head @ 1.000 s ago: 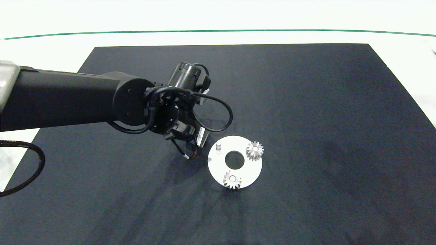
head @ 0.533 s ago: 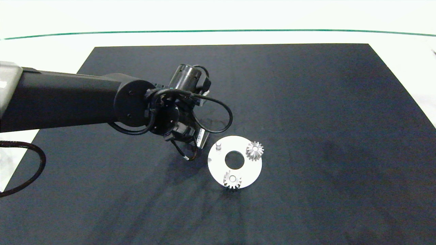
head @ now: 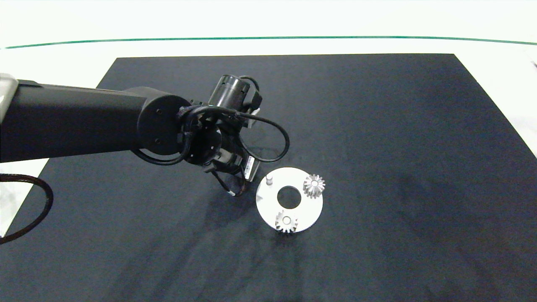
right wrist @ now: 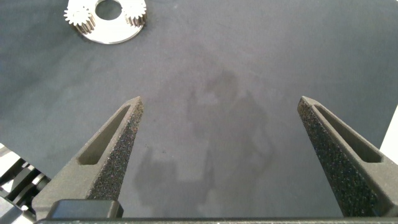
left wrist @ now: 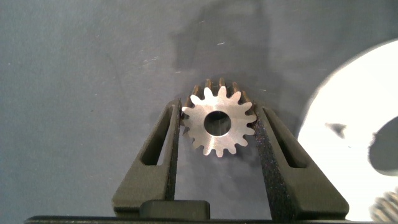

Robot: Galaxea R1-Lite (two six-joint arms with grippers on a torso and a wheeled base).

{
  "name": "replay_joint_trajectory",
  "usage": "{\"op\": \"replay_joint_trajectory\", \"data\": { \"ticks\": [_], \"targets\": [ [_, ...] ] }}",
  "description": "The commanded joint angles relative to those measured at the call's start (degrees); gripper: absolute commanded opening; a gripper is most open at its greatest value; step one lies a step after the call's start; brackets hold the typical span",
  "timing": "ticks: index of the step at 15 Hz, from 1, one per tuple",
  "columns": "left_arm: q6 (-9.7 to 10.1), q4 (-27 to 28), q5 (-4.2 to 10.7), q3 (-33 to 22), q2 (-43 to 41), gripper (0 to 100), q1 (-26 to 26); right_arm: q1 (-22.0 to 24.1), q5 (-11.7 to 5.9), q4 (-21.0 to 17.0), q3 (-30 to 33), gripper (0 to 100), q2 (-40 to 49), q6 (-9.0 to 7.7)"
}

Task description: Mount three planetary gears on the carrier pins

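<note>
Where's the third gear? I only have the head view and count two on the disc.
Observer: In the left gripper. The left wrist view shows the gear clamped between both fingers, with its hole facing the camera.
Operator: Is it touching the disc?
Observer: No. In that view a strip of mat shows between the gripper and the disc rim.
Operator: And the right arm?
Observer: The right wrist view shows the right gripper open over bare mat, with the disc far ahead of it.
</note>
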State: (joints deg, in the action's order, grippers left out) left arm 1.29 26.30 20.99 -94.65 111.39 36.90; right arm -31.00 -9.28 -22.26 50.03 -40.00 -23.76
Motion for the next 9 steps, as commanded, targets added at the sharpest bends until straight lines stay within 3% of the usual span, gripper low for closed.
{"op": "replay_joint_trajectory", "data": {
  "ticks": [1, 9],
  "targets": [
    [-0.15, 0.2, 0.19, -0.5, -2.2, 22, 2.6, 0.0, -0.04, -0.2, 0.0, 100, -0.1, -0.15],
    [-0.33, 0.2, 0.19, -1.6, -1.6, 22, 9.0, 0.0, -0.04, -0.2, 0.0, 100, -0.2, -0.15]
  ]
}}
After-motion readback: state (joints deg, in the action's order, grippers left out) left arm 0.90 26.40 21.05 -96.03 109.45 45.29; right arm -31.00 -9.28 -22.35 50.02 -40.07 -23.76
